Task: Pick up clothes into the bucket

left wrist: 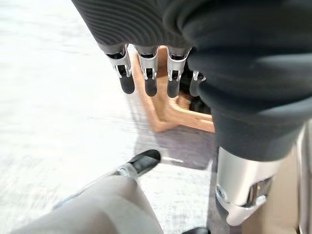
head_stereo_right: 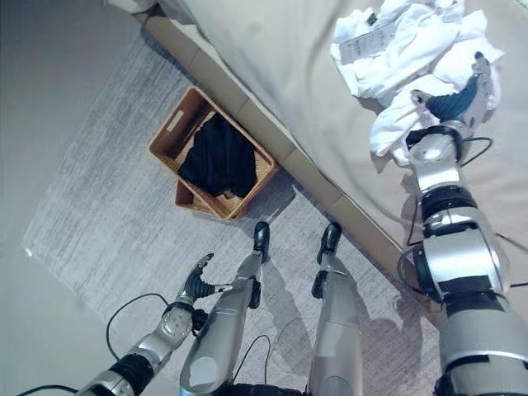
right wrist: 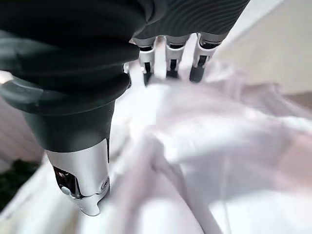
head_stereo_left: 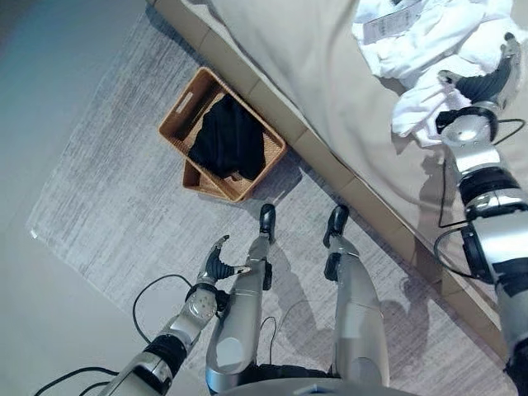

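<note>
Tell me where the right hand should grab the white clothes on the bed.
Probably the bunched fold of the white clothes nearest the bed edge, from above: it stands raised and loose, right under the right hand, whose fingers are straight.

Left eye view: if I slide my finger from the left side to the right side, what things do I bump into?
Left hand → wicker basket with the black garment inside → pile of white clothes on the bed → right hand, resting on that pile.
</note>
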{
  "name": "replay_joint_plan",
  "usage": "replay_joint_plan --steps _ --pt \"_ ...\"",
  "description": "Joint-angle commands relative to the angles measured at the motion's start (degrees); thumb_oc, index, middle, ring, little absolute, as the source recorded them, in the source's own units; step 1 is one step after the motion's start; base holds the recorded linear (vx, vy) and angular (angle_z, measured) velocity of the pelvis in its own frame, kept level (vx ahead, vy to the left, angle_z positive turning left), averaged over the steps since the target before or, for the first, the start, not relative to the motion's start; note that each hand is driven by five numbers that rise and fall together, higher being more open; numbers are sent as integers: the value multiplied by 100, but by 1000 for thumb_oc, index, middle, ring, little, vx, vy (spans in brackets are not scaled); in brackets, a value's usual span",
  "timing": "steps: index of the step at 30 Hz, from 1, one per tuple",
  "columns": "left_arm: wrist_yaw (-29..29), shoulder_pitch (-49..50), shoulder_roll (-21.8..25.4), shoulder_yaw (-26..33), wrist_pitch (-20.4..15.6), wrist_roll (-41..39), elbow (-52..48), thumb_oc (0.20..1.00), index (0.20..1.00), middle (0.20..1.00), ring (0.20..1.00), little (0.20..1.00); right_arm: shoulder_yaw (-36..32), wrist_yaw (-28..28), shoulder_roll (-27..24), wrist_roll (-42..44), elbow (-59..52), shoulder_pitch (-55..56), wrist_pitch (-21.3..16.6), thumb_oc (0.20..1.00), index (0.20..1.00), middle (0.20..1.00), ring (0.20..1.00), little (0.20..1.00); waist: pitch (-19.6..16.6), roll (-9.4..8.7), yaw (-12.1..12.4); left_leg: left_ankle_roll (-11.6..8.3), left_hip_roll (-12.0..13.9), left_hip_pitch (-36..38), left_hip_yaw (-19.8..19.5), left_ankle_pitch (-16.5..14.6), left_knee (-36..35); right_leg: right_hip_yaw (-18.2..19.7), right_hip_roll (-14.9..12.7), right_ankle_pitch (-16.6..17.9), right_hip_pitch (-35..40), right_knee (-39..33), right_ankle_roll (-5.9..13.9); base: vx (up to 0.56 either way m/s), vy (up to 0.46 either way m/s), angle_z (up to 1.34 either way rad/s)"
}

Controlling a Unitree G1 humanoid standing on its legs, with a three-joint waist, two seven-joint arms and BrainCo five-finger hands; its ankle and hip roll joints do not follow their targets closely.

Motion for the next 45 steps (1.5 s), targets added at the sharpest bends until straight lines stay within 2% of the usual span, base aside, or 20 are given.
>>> replay_joint_plan --steps 1,2,3,4,10,12,13,14,15,21,28,29,32,33,34,35,38,40,43,45 --pt "-63 81 9 -273 -204 -312 -260 1000 1000 1000 1000 1000 615 305 -667 -40 138 -410 158 1000 1000 1000 1000 1000 -39 297 -39 -31 143 135 -386 -42 -110 -153 -96 -404 221 362 331 103 -125 28" --pt "-108 123 17 -359 -229 -383 -473 1000 1000 1000 1000 1000 815 452 -839 -150 338 -547 249 1000 1000 1000 1000 1000 -39 364 -56 -60 121 162 -439 -107 -195 -74 -139 -658 115 548 368 27 -109 28" --pt "-124 138 21 -382 -244 -431 -592 1000 1000 1000 1000 1000 940 498 -924 -213 414 -658 279 1000 1000 1000 1000 1000 -39 432 -31 -44 127 -16 -441 36 -183 -118 -159 -482 -66 555 320 113 -111 28" --pt "-133 173 43 -390 -261 -493 -644 1000 1000 1000 1000 1000 1107 630 -993 -346 501 -707 332 1000 1000 1000 1000 1000 -39 442 -38 -55 112 64 -457 -66 -228 -45 -174 -679 -71 665 369 16 -30 31" --pt "-383 479 202 -409 -260 -650 -1236 1000 1000 1000 1000 1000 1486 1342 -1189 -428 799 -973 415 1000 1000 1000 1000 1000 -39 640 37 -40 39 -317 -404 -17 -223 64 -254 -746 -663 1008 363 24 -37 12" --pt "-407 505 245 -407 -249 -649 -1272 1000 1000 1000 1000 1000 1525 1364 -1194 -406 783 -1016 402 1000 1000 1000 1000 1000 -39 652 49 -37 41 -372 -395 -15 -222 92 -258 -746 -753 1034 368 0 0 0" --pt "-453 564 276 -358 -218 -660 -1302 1000 1000 1000 1000 1000 1577 1543 -1214 -324 694 -978 331 947 947 947 947 947 -39 654 75 -28 34 -473 -373 -15 -219 127 -259 -726 -895 1083 380 0 0 0" --pt "-454 564 278 -358 -217 -660 -1303 1000 1000 1000 1000 1000 1575 1545 -1216 -322 691 -976 331 733 733 733 733 733 -39 651 77 -28 33 -475 -371 -16 -216 130 -259 -726 -899 1086 381 18 -55 0" --pt "-503 623 256 -286 -201 -766 -1227 1000 1000 1000 1000 1000 1634 1744 -1240 -245 653 -968 310 200 200 200 200 200 -39 641 85 -24 33 -533 -376 -8 -217 147 -246 -735 -979 1126 382 5 -38 0" --pt "-456 583 187 -283 -181 -793 -959 1000 1000 1000 1000 1000 1751 1796 -1203 -132 683 -1242 286 200 200 200 200 200 -39 578 40 -22 0 -544 -401 -16 -183 177 -240 -727 -1007 1152 378 2 -9 0" --pt "-329 398 215 -232 -232 -848 -913 1000 1000 1000 1000 1000 1995 1358 -1407 215 260 -1823 141 200 200 200 200 200 -39 415 -70 -36 -27 -282 -418 -69 -120 140 -243 -665 -643 996 370 -4 5 0" --pt "-287 332 251 -206 -245 -830 -886 1000 1000 1000 1000 1000 1999 1081 -1492 380 89 -2063 67 200 200 200 200 200 -39 338 -127 -52 -28 -135 -402 -97 -119 132 -234 -615 -437 881 385 -36 42 -2" --pt "-280 294 289 -175 -246 -811 -793 1000 1000 1000 1000 1000 2098 992 -1516 481 -96 -2251 0 200 200 200 200 200 -39 276 -189 -61 -17 36 -374 -133 -103 118 -204 -562 -198 740 388 -56 52 -2" --pt "-262 245 321 -115 -235 -770 -681 1000 1000 1000 1000 1000 2138 807 -1553 519 -361 -2428 -54 200 200 200 200 200 -39 202 -240 -53 -3 76 -327 -52 -32 62 -164 -301 -40 553 342 -35 59 -4" --pt "-264 259 312 -121 -233 -772 -672 1000 1000 1000 1000 1000 2150 811 -1548 519 -359 -2417 -51 200 200 200 200 200 -39 190 -255 -68 -7 210 -342 -178 -57 126 -156 -484 62 594 392 -123 86 -9" --pt "-237 266 330 -92 -230 -718 -608 1000 1000 1000 1000 1000 2134 649 -1562 530 -559 -2471 -100 200 200 200 200 200 -39 149 -288 -53 10 203 -315 -88 -5 55 -135 -237 163 434 354 -23 53 -12" --pt "-217 292 372 43 -208 -630 -338 1000 1000 1000 1000 1000 2084 356 -1615 386 -1160 -2471 -166 200 200 200 200 200 -39 -6 -412 -47 9 598 -269 -198 69 70 -76 -156 699 191 370 -48 85 -16" --pt "-187 334 379 188 -202 -540 -144 1000 1000 1000 1000 1000 1785 -32 -1682 269 -1795 -2299 -242 200 200 200 200 200 -40 -140 -534 -39 -8 1062 -231 -304 115 95 -31 -91 1295 -24 397 6 79 -23" --pt "-195 423 439 330 -206 -526 -199 1000 1000 1000 1000 1000 1570 -135 -1779 66 -2314 -2092 -207 200 200 200 200 200 -108 -230 -593 -21 -14 1356 -194 -414 162 115 5 -43 1687 -191 418 62 84 -11" --pt "-231 562 476 468 -242 -524 -280 1000 1000 1000 1000 1000 1192 -443 -1891 -100 -2951 -1794 -252 200 200 200 200 200 -398 -317 -661 24 -57 1637 -147 -596 271 149 30 23 2132 -416 457 88 76 -8"
